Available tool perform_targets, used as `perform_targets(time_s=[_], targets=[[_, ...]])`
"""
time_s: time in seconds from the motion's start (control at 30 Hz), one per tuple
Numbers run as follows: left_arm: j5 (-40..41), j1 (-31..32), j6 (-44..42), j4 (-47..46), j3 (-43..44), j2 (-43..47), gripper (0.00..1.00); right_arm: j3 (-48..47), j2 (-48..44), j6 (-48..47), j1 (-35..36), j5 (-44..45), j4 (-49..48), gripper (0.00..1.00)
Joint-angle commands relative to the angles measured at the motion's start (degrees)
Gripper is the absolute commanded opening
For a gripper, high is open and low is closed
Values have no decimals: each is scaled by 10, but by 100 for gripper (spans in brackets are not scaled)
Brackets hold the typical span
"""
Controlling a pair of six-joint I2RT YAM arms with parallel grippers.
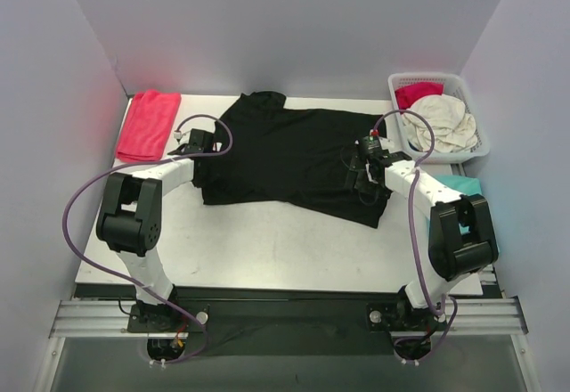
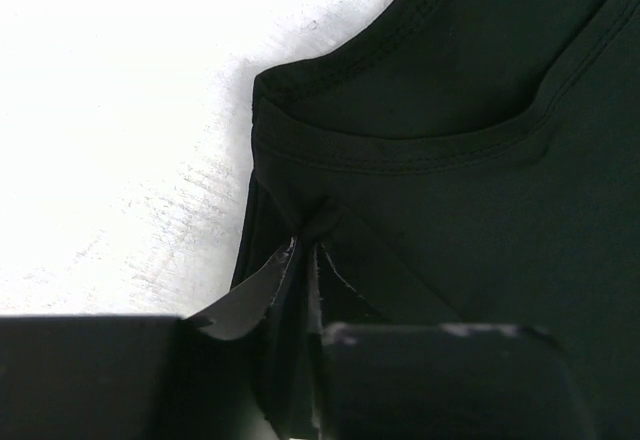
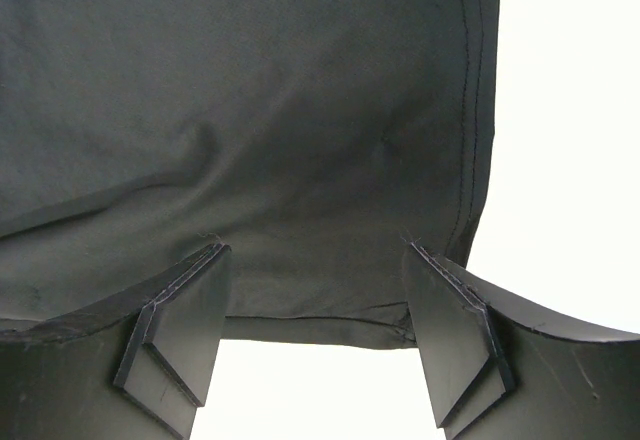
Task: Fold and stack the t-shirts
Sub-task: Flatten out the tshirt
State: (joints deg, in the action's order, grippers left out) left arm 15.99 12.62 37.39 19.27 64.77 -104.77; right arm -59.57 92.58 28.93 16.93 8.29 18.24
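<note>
A black t-shirt (image 1: 294,156) lies spread flat across the middle of the table. My left gripper (image 1: 199,145) is at its left edge, and in the left wrist view it (image 2: 305,247) is shut on a pinch of black cloth just below the stitched neck band (image 2: 400,150). My right gripper (image 1: 362,178) is open over the shirt's right end. In the right wrist view it (image 3: 312,250) straddles the shirt's hemmed corner (image 3: 330,325), with the cloth lying between the fingers. A folded red cloth (image 1: 149,123) lies at the far left. A teal shirt (image 1: 464,184) shows beside the right arm.
A white lattice basket (image 1: 482,146) stands at the back right and holds a red cloth (image 1: 417,93) and a cream cloth (image 1: 442,123). Grey walls enclose the white table (image 1: 267,249) on three sides. Both arms' cables loop above the table.
</note>
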Motion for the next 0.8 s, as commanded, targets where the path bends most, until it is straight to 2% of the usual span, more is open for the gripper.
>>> perform_targets(time_s=[0.0,0.03,0.07,0.57,0.77], targets=[[-5,-4,0,-23,9,4,13,8,-12,10,3,23,14,69],[-4,-5,-1,-21,9,6,4,9,-15,11,2,21,15,69],[-3,-5,-2,-18,9,11,0,11,-18,14,3,21,15,69],[-6,0,-1,-7,9,128,0,132,-153,43,3,46,26,68],[2,4,-2,-5,2,139,0,149,-173,43,3,50,31,68]])
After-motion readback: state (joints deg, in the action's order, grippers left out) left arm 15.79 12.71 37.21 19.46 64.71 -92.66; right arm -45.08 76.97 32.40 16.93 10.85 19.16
